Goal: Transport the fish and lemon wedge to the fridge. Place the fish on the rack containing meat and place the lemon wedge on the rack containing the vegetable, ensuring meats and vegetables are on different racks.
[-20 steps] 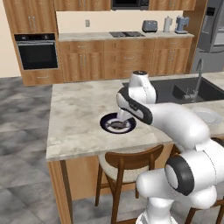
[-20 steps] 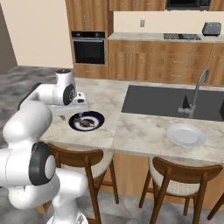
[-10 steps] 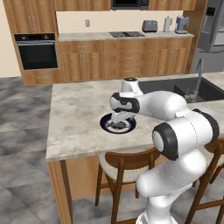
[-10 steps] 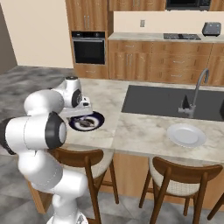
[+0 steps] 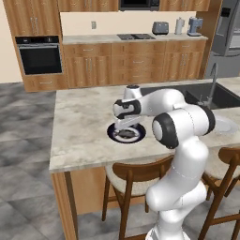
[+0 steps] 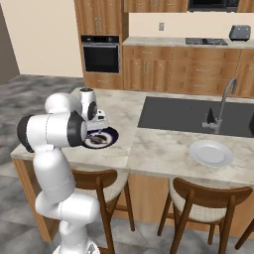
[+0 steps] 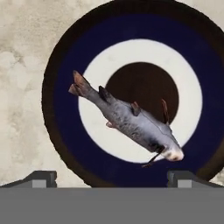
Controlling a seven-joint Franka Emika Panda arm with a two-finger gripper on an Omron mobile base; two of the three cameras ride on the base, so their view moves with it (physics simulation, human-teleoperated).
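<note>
The fish (image 7: 129,124), slim and grey, lies slantwise on a navy plate (image 7: 61,83) with a white ring and a dark centre. My gripper (image 7: 114,178) hangs straight above it, open, one fingertip at each side of the plate's near edge and nothing between them. In the base views the plate (image 5: 112,134) (image 6: 113,135) rests on the island counter and the fish (image 5: 125,134) (image 6: 99,139) lies on it, with the gripper (image 5: 124,124) (image 6: 100,128) just over it. The grey steel fridge (image 5: 228,42) stands at the far right, a door open. The lemon wedge is out of view.
A white plate (image 6: 211,153) lies on the island near the dark sink (image 6: 193,115) and its faucet (image 6: 221,106). Wooden stools (image 5: 136,173) stand under the front edge. An oven (image 5: 40,56) and cabinets line the back wall.
The hand has moved left and down over the navy plate while the arm folded in closer. The plate and fish have stayed put.
</note>
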